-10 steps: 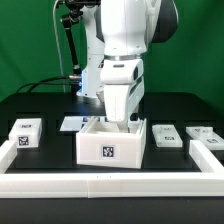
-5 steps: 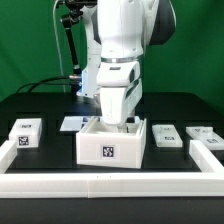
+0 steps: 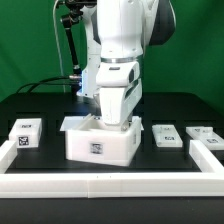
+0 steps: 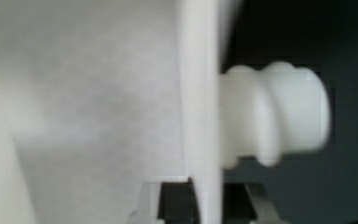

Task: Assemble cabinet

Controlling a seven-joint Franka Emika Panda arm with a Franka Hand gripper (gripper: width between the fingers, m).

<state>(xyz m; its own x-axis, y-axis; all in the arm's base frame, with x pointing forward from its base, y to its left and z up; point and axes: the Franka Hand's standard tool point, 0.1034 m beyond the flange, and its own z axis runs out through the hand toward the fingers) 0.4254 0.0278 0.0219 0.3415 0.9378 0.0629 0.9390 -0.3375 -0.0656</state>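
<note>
The two-finger gripper [image 3: 113, 118] clamps the far wall of the white tagged open cabinet box [image 3: 100, 148], seemingly repositioning it. Next, it should set the box down square.

The open tray [image 3: 98, 146] stands at the centre of the surface [image 3: 45, 105], askew to the front rail [image 3: 110, 183] that lies before it. The gripper [image 3: 117, 118] hangs from above into the tray's rear part, and the fingers straddle the far wall, one inside and one outside. The left box [image 3: 25, 132] lies well apart from the tray on the exterior view's left, behind the left rail [image 3: 10, 150]. On the exterior view's right, the inner right box [image 3: 165, 136] lies just beside the tray. The outer right box [image 3: 202, 134] lies beyond it, behind the right rail [image 3: 208, 152].
</note>
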